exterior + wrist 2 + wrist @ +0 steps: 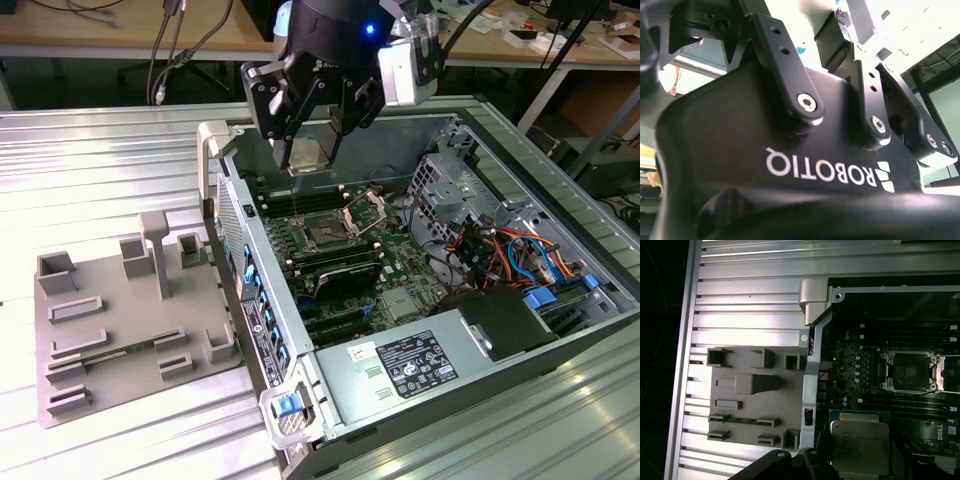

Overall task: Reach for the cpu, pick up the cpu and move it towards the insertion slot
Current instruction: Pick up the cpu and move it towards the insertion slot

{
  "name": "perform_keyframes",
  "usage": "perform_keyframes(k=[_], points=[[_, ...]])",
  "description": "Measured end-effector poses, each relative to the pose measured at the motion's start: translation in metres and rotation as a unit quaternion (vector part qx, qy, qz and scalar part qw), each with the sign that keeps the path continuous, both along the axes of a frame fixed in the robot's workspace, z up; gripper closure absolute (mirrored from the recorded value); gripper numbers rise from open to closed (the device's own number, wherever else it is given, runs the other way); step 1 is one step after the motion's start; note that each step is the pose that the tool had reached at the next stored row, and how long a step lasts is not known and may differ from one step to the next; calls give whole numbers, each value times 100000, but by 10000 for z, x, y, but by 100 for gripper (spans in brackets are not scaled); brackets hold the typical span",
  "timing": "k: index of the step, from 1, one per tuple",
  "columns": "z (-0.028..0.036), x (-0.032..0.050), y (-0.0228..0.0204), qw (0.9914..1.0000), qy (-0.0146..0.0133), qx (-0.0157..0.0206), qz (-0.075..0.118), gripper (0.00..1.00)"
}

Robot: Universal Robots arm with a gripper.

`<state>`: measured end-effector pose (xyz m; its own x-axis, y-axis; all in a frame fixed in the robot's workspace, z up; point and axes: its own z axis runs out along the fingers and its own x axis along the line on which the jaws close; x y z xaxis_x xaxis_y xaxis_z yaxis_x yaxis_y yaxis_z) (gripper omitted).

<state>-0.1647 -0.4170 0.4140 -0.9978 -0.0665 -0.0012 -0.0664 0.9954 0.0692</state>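
One gripper [312, 135] clamped on the cpu [308, 158], hanging over the open case [560, 330], insertion slot [330, 236] just below, not touching

Shiny metal cpu [860, 447], matt grey plastic tray [115, 300]

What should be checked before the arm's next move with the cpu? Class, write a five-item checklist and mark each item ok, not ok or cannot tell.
1. The cpu is clamped in the gripper: ok.
2. The cpu is clear of the grey tray: ok, well apart from it.
3. The bracket on the insertion slot is swung open: ok.
4. The cpu is lined up over the insertion slot: not ok; in the first wrist view it looks offset to one side.
5. The cpu's corners match the slot's orientation: cannot tell.
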Motion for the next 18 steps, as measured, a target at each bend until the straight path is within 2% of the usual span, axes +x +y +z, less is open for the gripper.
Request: perform_keyframes(k=[18], points=[[-11,134,0,100000,2,-1,2,45]])
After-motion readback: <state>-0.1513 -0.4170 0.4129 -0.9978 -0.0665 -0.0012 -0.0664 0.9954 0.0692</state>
